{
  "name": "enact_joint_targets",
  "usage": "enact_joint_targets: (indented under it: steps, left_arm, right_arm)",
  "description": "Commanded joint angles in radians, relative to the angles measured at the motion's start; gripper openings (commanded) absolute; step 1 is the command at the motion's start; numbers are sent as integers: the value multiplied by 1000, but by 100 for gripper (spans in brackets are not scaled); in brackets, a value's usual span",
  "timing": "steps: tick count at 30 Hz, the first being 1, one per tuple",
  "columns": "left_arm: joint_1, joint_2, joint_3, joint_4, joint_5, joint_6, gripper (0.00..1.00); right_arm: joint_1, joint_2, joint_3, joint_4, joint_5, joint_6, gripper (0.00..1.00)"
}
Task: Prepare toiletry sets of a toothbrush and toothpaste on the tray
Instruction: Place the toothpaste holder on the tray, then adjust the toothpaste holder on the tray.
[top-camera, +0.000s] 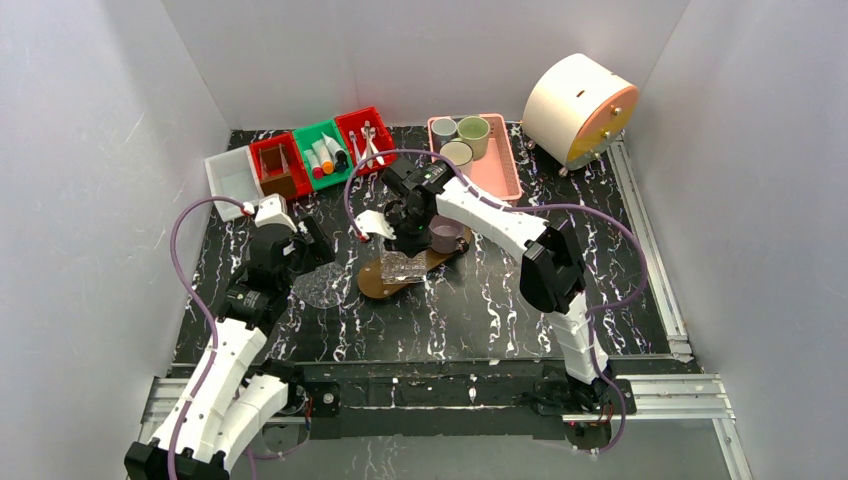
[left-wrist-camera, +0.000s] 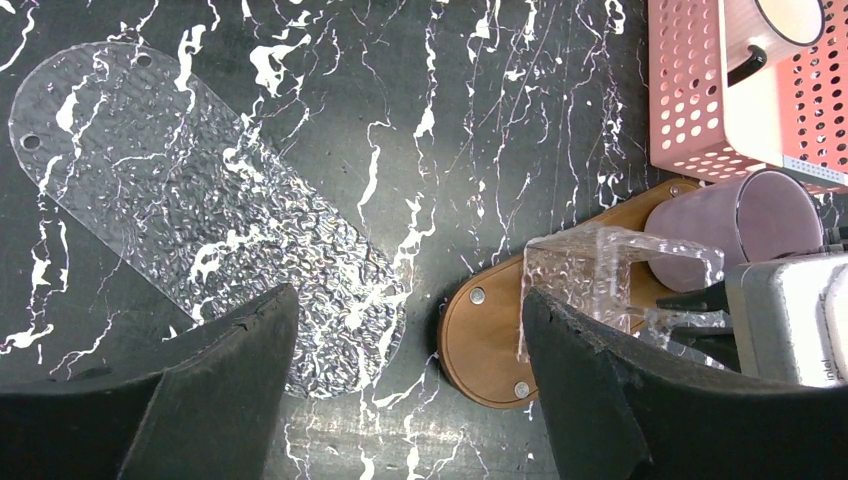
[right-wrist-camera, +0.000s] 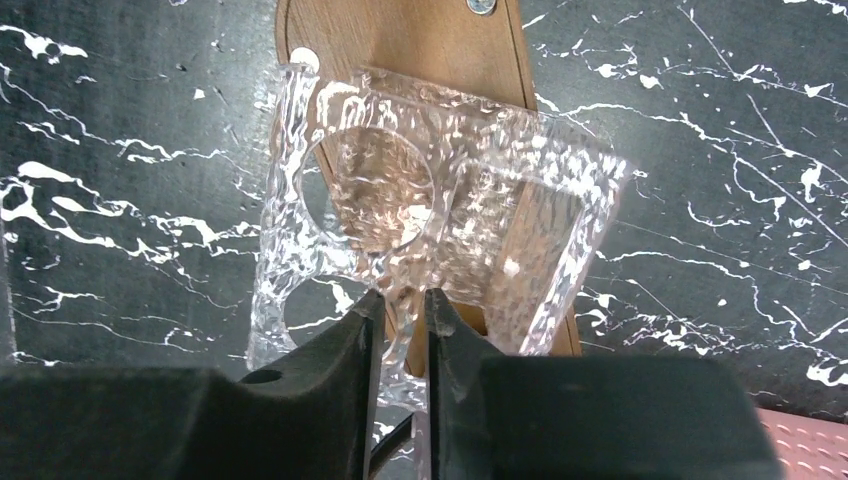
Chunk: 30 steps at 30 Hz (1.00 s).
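The tray (top-camera: 378, 283) is a dark-brown wooden board lying mid-table, its rounded end also showing in the left wrist view (left-wrist-camera: 490, 345). A clear textured holder with round holes (right-wrist-camera: 440, 200) stands tilted on it. My right gripper (right-wrist-camera: 403, 300) is slightly open and opening at the holder's back edge. A purple mug (top-camera: 445, 237) stands upright at the tray's far end. My left gripper (left-wrist-camera: 408, 300) hangs open and empty over the table, between the tray and a clear oval plate (left-wrist-camera: 200, 220). Toothbrushes (top-camera: 366, 142) lie in a red bin, white tubes (top-camera: 325, 155) in a green bin.
A pink slatted basket (top-camera: 500, 165) with three mugs stands at the back. A white bin (top-camera: 232, 178) and a red bin holding a brown block (top-camera: 282, 172) stand at the back left. A round white and orange drum (top-camera: 580, 105) sits back right.
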Motion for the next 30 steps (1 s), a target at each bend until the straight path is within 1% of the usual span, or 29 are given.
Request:
enact_joint_targets:
  steps: [1, 11, 12, 14, 15, 16, 17, 20, 21, 26, 28, 30]
  left_arm:
    - [3, -15, -13, 14, 15, -12, 80]
    - [2, -19, -18, 21, 27, -13, 80]
    - [1, -19, -19, 23, 32, -14, 80]
    - [1, -17, -21, 27, 38, -15, 80]
    - [0, -17, -21, 30, 40, -16, 80]
    - [0, -15, -21, 31, 44, -17, 80]
    - [0, -14, -21, 33, 48, -18, 80]
    - [-1, -8, -21, 40, 66, -29, 80]
    - [-2, -4, -21, 45, 80, -33, 80]
    - [-1, 53, -2, 58, 184, -52, 80]
    - [-2, 91, 9, 59, 240, -61, 80]
    - [-1, 123, 12, 66, 310, -72, 80]
  right_arm:
    - [10, 15, 19, 16, 26, -41, 31]
    - [22, -19, 18, 37, 38, -54, 44]
    - [24, -30, 16, 39, 37, -54, 47]
    - [28, -59, 5, 52, 34, -51, 51]
    - [32, -82, -9, 63, 38, -50, 57]
    - [35, -102, -24, 74, 40, -49, 58]
    - [38, -122, -40, 85, 43, -50, 63]
    - [42, -185, -97, 138, 53, -44, 71]
    - [42, -206, -119, 156, 59, -42, 72]
    - [42, -324, -253, 300, 102, -4, 73]
    - [42, -389, -339, 427, 131, 36, 74]
    - [41, -470, -453, 571, 161, 82, 79]
